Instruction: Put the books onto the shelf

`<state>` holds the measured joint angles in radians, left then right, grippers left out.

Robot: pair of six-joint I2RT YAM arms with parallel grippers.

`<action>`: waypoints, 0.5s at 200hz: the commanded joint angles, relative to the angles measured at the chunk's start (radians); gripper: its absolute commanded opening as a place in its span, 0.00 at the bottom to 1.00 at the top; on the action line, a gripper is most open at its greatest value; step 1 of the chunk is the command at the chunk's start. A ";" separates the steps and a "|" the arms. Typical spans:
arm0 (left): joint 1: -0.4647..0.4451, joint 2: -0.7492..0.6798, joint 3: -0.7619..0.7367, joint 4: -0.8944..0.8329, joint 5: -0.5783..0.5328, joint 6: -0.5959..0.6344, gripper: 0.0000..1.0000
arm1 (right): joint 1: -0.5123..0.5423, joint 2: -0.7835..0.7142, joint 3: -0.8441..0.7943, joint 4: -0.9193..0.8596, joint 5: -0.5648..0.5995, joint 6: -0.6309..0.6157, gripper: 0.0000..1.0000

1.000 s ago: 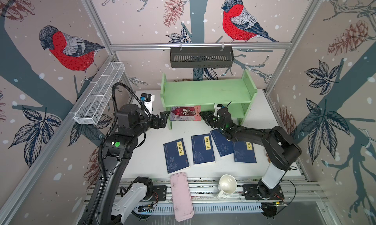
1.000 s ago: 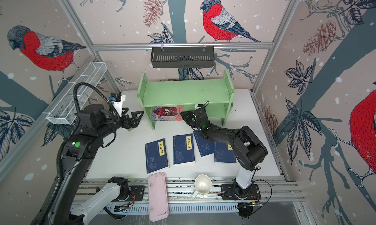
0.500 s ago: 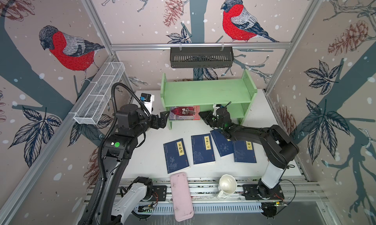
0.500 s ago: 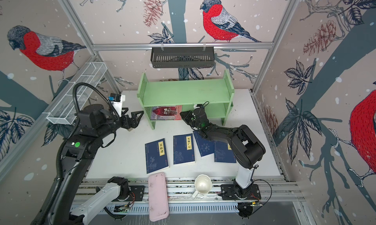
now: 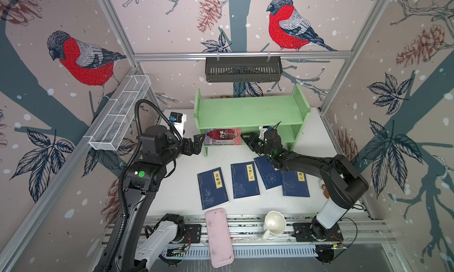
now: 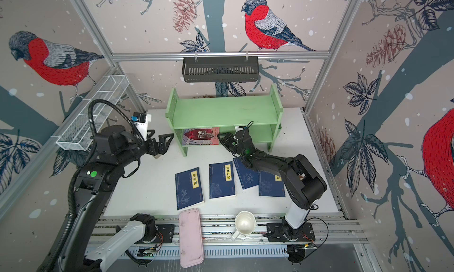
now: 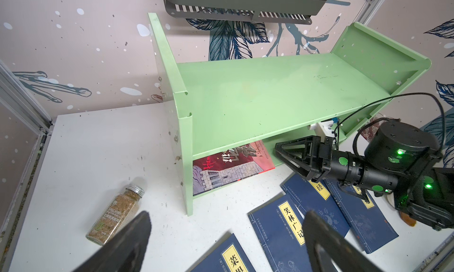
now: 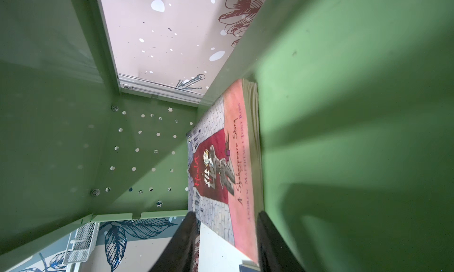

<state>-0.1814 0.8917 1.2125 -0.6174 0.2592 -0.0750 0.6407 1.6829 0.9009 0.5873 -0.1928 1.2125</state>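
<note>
**One book shelved, four left**

The red-and-grey book (image 5: 222, 136) lies on the shelf's (image 5: 248, 108) lower tier, at its left end. The right gripper (image 5: 245, 140) is just off its right edge, jaws apart. The left gripper (image 5: 198, 145) hangs spread, empty. Next, likely: back out and take a navy book (image 5: 212, 188) near the table's (image 5: 181, 184) front edge.

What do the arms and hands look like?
Both are black with white base links. Left arm: round green sticker, black ribbed hose. Right arm: green lights, green dot stickers. Left hand and right hand: black triangular open-frame fingers.
</note>
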 commanded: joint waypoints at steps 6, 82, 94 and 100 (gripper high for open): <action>0.000 -0.001 0.007 0.006 0.015 -0.005 0.97 | 0.003 -0.045 -0.030 -0.052 0.018 -0.030 0.47; 0.000 0.014 0.022 0.006 0.031 0.000 0.97 | 0.005 -0.177 -0.169 -0.057 -0.003 -0.022 0.49; 0.000 0.016 0.021 0.004 0.030 0.006 0.96 | 0.006 -0.202 -0.189 -0.070 -0.007 -0.024 0.50; 0.000 0.018 0.020 0.004 0.031 0.007 0.96 | 0.008 -0.214 -0.200 -0.080 -0.013 -0.027 0.50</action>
<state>-0.1814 0.9066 1.2270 -0.6170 0.2852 -0.0792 0.6434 1.5063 0.7292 0.5201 -0.1925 1.2015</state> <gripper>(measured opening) 0.965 0.496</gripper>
